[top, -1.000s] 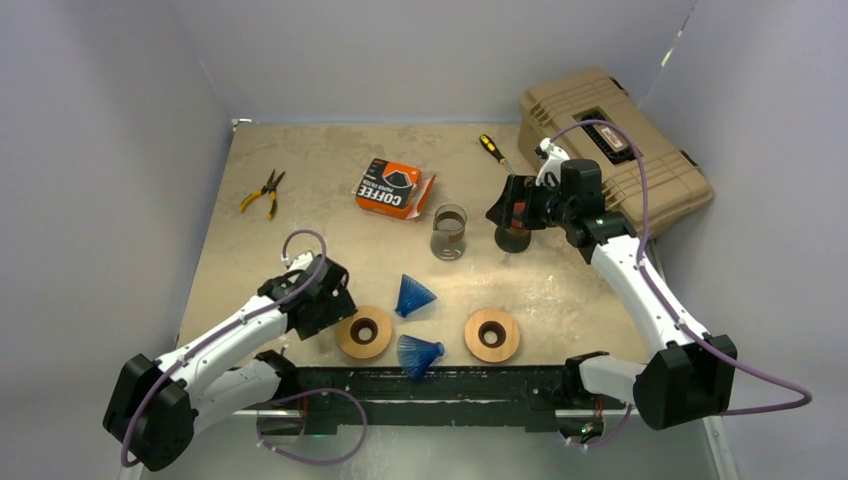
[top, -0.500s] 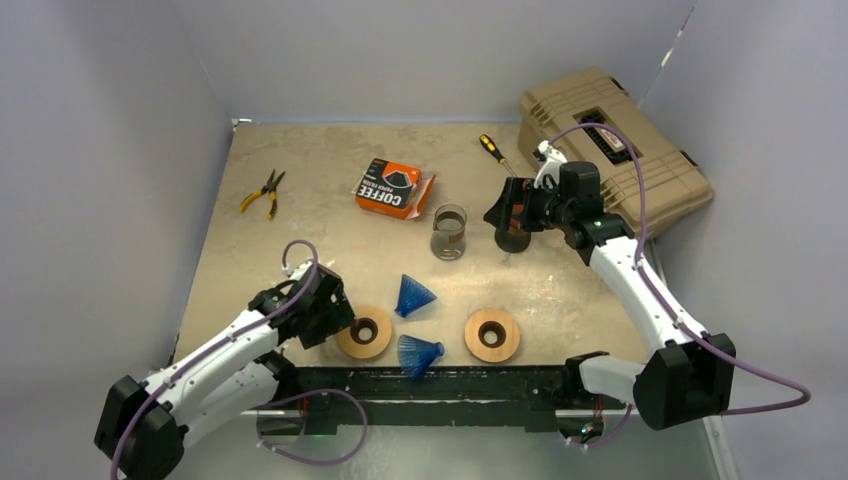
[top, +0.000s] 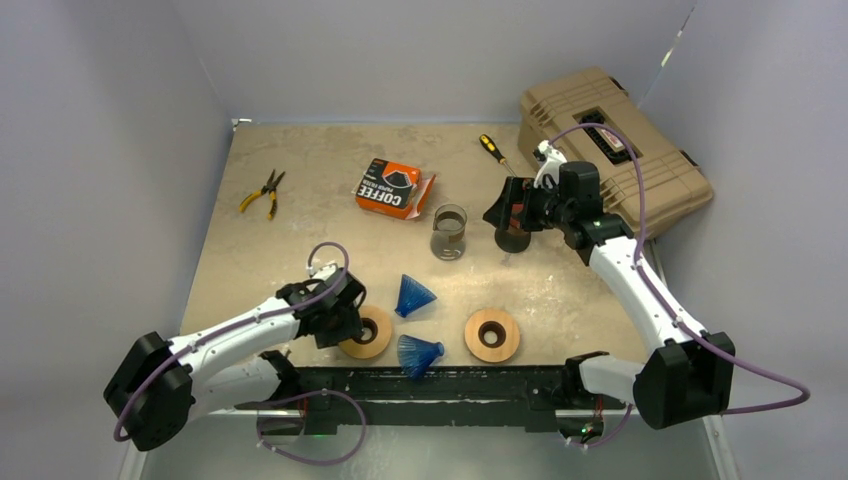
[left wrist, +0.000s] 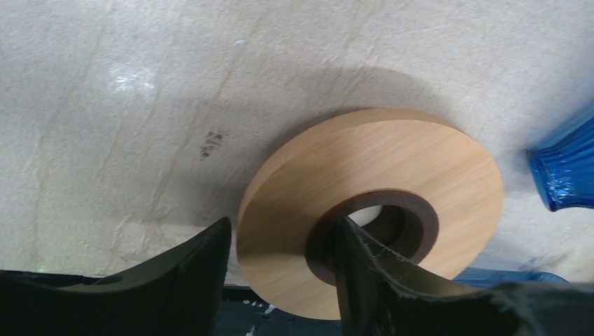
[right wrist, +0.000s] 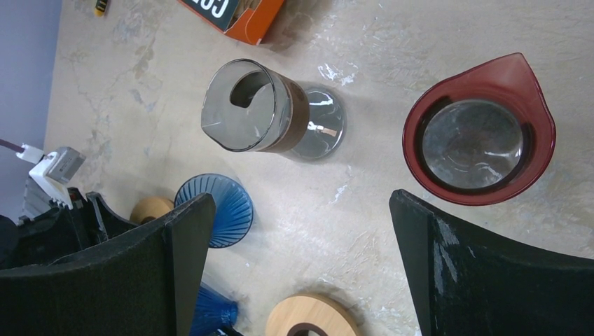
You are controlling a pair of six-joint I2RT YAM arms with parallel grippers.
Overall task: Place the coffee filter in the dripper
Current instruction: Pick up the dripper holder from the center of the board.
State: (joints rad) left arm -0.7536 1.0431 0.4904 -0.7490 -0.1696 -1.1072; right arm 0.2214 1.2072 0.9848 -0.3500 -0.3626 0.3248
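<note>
Since a second ago the left arm has swung in toward the middle of the table (top: 300, 230), bringing the left gripper (left wrist: 280, 245) from beside the nearer-left wooden ring (left wrist: 392, 168) onto it. One finger now sits in the ring's centre hole and the other just outside its rim. The jaws are narrower than before but still apart, and the outer finger is not plainly touching the wood. The right arm has not shifted: the right gripper (right wrist: 301, 203) hangs spread wide above the table, with the red-rimmed server (right wrist: 480, 147) just beyond its fingers and the glass carafe (right wrist: 259, 115) nearby. Nothing on the table has moved. The coffee filter box (top: 390, 187), orange and marked COFFEE, lies flat toward the far middle, well apart from both grippers. Its long axis runs roughly left to right, dipping slightly nearer at the right, where a pale flap shows. The two blue drippers lie on their sides between the wooden rings: one dripper (top: 413, 297) seems to point its narrow end far-left, and the nearer dripper (top: 420, 355) points its narrow end to the right. The second wooden ring (top: 492, 335) lies flat to their right.
</note>
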